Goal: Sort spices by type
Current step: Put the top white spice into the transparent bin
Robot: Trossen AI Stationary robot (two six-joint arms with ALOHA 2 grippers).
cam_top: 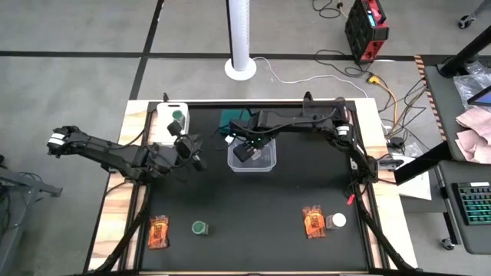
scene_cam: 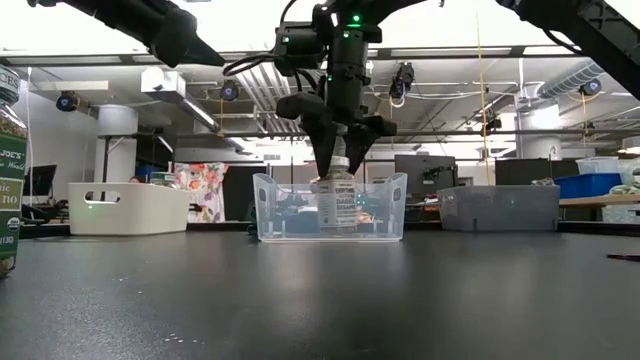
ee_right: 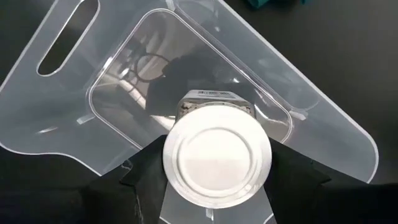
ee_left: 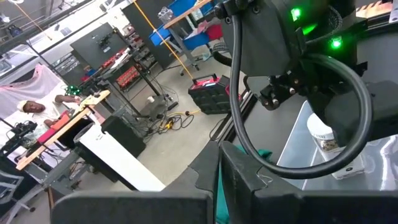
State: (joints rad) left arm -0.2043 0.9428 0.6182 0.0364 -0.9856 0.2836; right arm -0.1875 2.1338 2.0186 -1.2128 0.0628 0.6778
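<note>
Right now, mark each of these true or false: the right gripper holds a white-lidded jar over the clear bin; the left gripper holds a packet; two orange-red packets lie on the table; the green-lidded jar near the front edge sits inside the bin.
1. The right gripper holds a white-lidded jar in the clear bin. True.
2. The left gripper holds a packet. False: nothing shows in it.
3. Two orange-red packets lie on the table. True.
4. The green-lidded jar sits inside the bin. False: it stands on the table, apart.

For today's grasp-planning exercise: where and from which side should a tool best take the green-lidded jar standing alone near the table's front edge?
Grip the green-lidded jar around its round lid, coming straight down from above. It stands upright with open table all round, the nearest packet well apart, so a top grasp across the lid looks least obstructed.
</note>
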